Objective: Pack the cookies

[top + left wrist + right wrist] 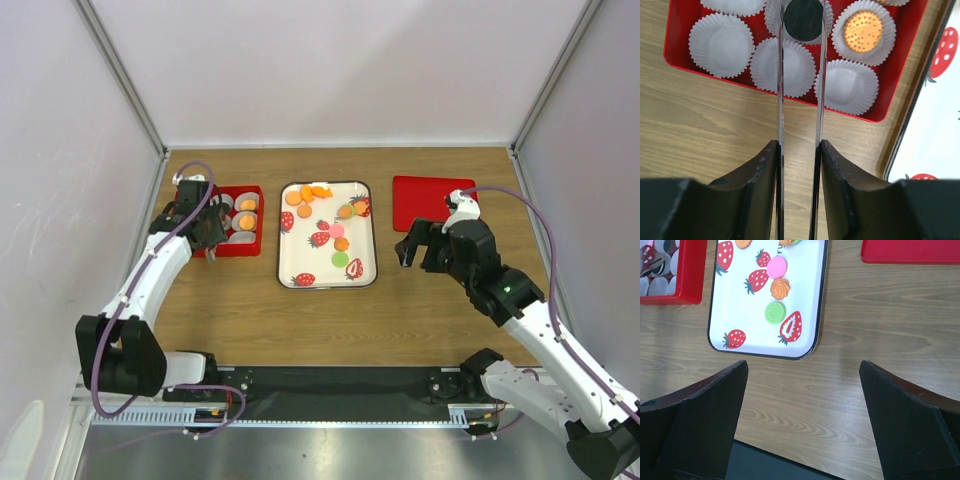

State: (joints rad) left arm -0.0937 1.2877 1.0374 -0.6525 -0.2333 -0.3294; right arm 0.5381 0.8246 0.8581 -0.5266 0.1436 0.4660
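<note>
The strawberry tray (300, 255) is being used for loose cookies (341, 243). Over the red box (675, 42), left, a black cookie (803, 20) is being pinched by the left gripper (207, 235) above a paper cup (771, 17): placing step, so release is probably being called for. The right gripper (802, 371) is being held open, empty.

Most of the cookies (341, 243) lie flat and loose on the strawberry tray (300, 258). There's a bunch of orange ones up at 12 o'clock, then pink (776, 267), swirly orange (780, 288) and green (775, 312) in a line from the middle toward 5. Two orange ones (246, 221) sit in paper cups (721, 45) in the red box (677, 52), and the black cookie (803, 20) is pinched by its edges in the left gripper (207, 233), over another cup.
</note>
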